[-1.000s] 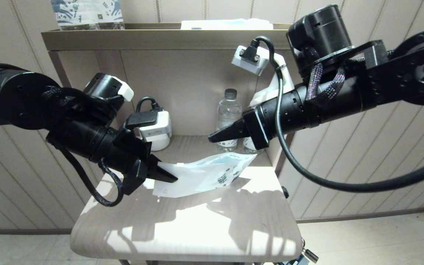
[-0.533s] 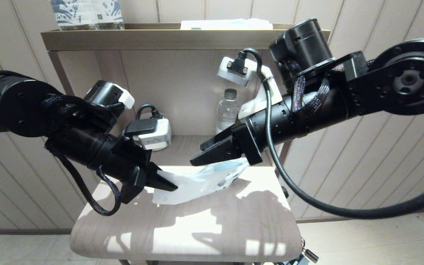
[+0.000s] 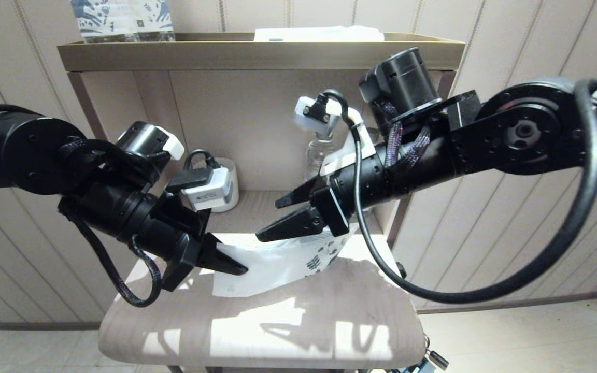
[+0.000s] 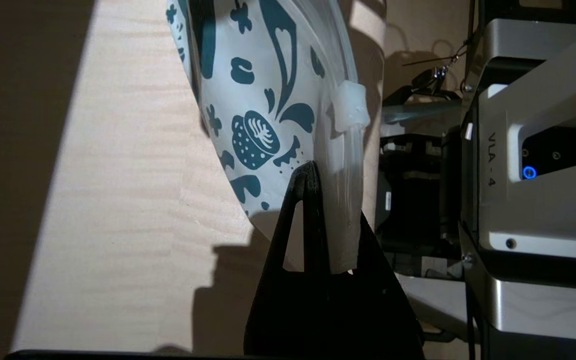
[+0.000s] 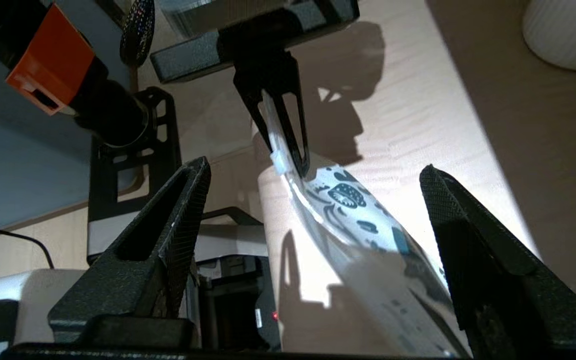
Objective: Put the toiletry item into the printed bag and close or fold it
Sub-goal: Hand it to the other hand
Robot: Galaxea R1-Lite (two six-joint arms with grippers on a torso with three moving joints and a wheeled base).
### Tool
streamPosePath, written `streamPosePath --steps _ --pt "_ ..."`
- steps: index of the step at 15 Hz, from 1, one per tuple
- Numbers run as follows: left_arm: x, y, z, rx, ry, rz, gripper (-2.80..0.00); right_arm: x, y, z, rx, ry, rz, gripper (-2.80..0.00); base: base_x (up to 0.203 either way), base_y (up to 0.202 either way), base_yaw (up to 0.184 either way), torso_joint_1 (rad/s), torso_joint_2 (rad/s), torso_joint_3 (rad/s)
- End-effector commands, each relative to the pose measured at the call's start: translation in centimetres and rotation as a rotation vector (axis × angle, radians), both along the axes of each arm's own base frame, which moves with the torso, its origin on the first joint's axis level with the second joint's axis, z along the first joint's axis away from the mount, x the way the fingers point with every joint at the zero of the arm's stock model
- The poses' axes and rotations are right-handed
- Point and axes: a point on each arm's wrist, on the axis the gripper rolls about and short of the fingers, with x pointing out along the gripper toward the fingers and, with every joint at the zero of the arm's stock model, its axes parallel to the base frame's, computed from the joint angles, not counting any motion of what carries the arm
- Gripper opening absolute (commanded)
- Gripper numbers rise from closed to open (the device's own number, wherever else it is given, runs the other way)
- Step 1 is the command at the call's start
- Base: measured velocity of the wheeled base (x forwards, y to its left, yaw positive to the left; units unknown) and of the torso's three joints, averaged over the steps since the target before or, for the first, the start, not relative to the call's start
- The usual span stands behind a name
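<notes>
**Left claw pinched on the pouch's edge, right claw spread wide above it**

The left gripper (image 3: 233, 267) was clamped tight on one end of the printed bag (image 3: 278, 264), its fingertips meeting on the clear zip strip beside the white slider (image 4: 350, 105). From there the pouch ran out toward the right, lifted off the wooden table (image 3: 257, 331) at the held end, with its blue leaf prints near the far end. The right gripper (image 3: 272, 220) hung just above that far end, its two fingers (image 5: 168, 235) standing well apart and holding nothing; the pouch passed under the gap between them. The toothbrush could not be made out in any view. Behind the grippers, a water bottle (image 3: 318, 153) and a pale ribbed cup (image 3: 228, 184) stood in the shelf recess. The table's near half and its rounded front edge lay bare, leaving free room in front of the pouch.
</notes>
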Motion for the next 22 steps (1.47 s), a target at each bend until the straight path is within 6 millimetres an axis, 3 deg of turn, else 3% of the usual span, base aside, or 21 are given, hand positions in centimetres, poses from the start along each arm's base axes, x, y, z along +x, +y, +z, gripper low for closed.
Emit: streamPosePath --steps 1,10,16,22 --pt "0.1 0.0 -0.3 0.011 0.011 -0.002 -2.80 -0.1 1.1 -0.7 -0.010 0.010 0.027 0.00 0.000 0.000 0.000 0.000 0.00 0.000" --pt "0.9 0.5 -1.1 -0.015 0.033 0.005 -2.80 1.1 2.6 -3.3 0.032 -0.033 0.037 0.00 0.000 0.000 0.000 0.000 0.00 0.000" --pt "1.6 1.2 -1.5 -0.074 0.051 0.005 -2.80 0.7 2.2 -4.6 0.039 -0.047 0.044 0.00 0.000 0.000 0.000 0.000 0.00 0.000" --pt "1.7 1.3 -1.7 -0.081 0.061 0.004 -2.80 0.9 2.5 -4.7 0.054 -0.054 0.043 0.00 0.000 0.000 0.000 0.000 0.00 0.000"
